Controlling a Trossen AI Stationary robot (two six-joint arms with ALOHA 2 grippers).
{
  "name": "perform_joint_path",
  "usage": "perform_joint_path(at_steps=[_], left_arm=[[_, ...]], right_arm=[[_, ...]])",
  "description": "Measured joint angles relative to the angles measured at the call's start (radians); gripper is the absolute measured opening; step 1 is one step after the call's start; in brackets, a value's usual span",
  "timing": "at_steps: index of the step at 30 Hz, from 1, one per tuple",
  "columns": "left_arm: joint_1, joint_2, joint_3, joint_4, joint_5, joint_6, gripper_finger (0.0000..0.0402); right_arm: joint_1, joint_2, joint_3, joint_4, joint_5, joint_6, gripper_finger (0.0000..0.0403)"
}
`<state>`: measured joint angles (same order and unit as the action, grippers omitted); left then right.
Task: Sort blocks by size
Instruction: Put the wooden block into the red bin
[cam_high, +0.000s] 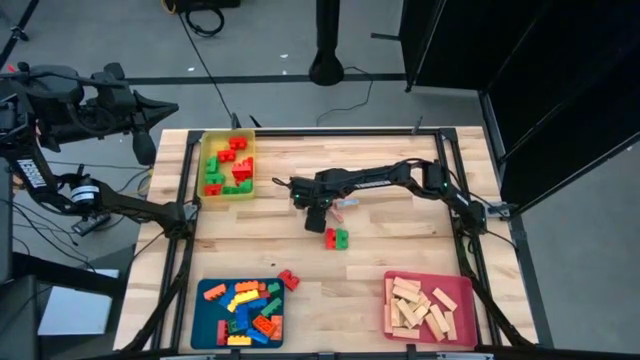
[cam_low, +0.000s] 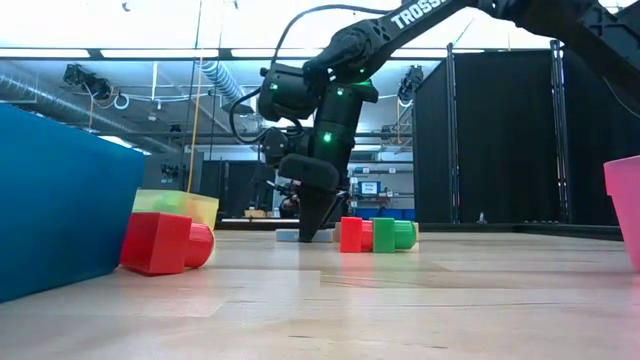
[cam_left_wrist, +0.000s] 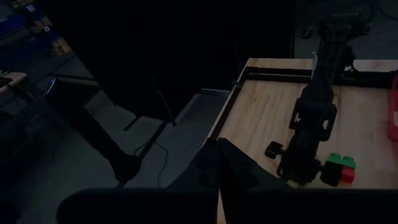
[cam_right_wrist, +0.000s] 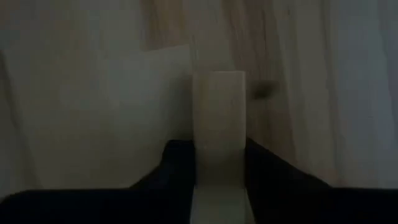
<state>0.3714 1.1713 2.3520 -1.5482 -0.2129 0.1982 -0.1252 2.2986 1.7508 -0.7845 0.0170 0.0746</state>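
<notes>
Now right gripper (cam_high: 316, 218) at table centre, fingers pinching pale wooden bar (cam_right_wrist: 217, 124) against table (cam_high: 400, 250), ready for pink tray (cam_high: 395, 325) at 5 o'clock. Left gripper (cam_high: 145, 140) closed, parked off table at 10 o'clock.

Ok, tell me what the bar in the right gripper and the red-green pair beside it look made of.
Bar: looks like pale unfinished wood, matte and plain-faced, no studs; grain too dim to confirm. It sits between the right gripper's fingers.
Red-green pair: likely moulded plastic, saturated colour, smooth with a slight sheen.
</notes>
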Motion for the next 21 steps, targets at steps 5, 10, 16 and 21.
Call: perform_joint_path(at_steps=[5, 10, 16, 21], left_arm=[[0.0, 0.0, 0.0, 0.0, 0.0, 0.0, 0.0002], [0.0, 0.0, 0.0, 0.0, -0.001, -0.005, 0.0002], [0.0, 0.0, 0.0, 0.0, -0.001, -0.016, 0.0002], [0.0, 0.0, 0.0, 0.0, -0.001, -0.017, 0.0002]], right_arm=[[0.001, 0.003, 0.01, -0.005, -0.007, 0.012, 0.0117], [0.011, 0.014, 0.082, -0.07, -0.014, 0.014, 0.0117], [0.035, 0.014, 0.241, -0.215, -0.036, -0.001, 0.0117], [0.076, 0.012, 0.406, -0.434, -0.077, -0.018, 0.0117]])
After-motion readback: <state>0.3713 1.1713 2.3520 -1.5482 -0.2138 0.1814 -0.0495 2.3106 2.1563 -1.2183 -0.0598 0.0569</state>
